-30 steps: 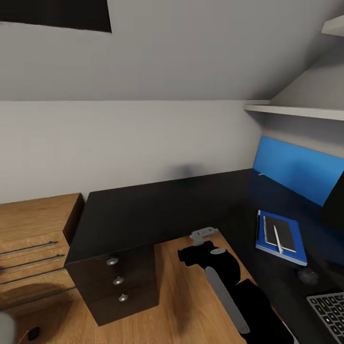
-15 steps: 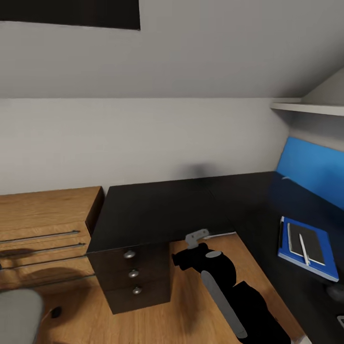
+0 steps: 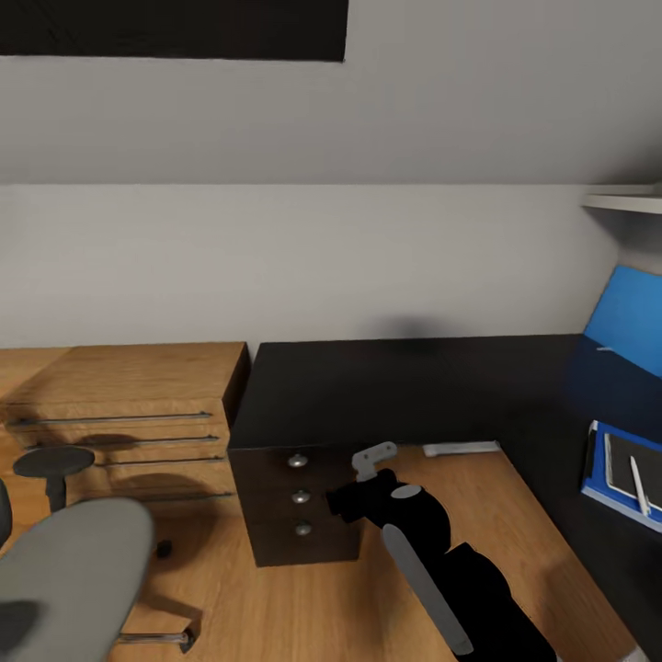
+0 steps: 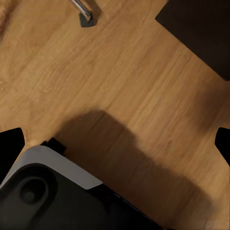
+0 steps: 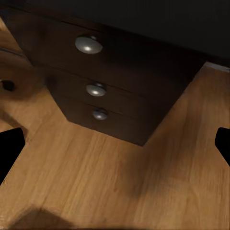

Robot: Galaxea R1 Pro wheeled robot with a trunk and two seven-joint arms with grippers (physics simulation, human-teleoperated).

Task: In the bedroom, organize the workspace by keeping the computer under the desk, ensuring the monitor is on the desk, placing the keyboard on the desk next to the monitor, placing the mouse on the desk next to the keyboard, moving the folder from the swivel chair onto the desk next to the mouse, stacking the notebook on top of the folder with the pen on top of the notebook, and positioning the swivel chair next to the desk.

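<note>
The black desk (image 3: 386,386) runs along the wall and turns at the right. Its drawer unit (image 3: 299,506) with round silver knobs (image 5: 88,44) faces me. At the head view's right edge the blue folder (image 3: 599,473) lies on the desk, with the dark notebook (image 3: 648,458) on it and the whitish pen (image 3: 639,485) on the notebook. The grey swivel chair (image 3: 69,575) stands at the lower left, apart from the desk. My right arm (image 3: 409,524) reaches toward the drawers. The right gripper (image 5: 115,143) is open and empty. The left gripper (image 4: 115,143) is open over the wooden floor.
A light wooden nightstand (image 3: 129,405) with long bar handles stands left of the desk. A long blue wall panel (image 3: 630,322) and a shelf (image 3: 625,198) are at the right. A chair leg with its caster (image 4: 85,13) and my own base (image 4: 43,191) show in the left wrist view.
The whole head view has swung to the left, so the camera moved. The swivel chair has come into the picture and the folder stack has slid to the right edge.
</note>
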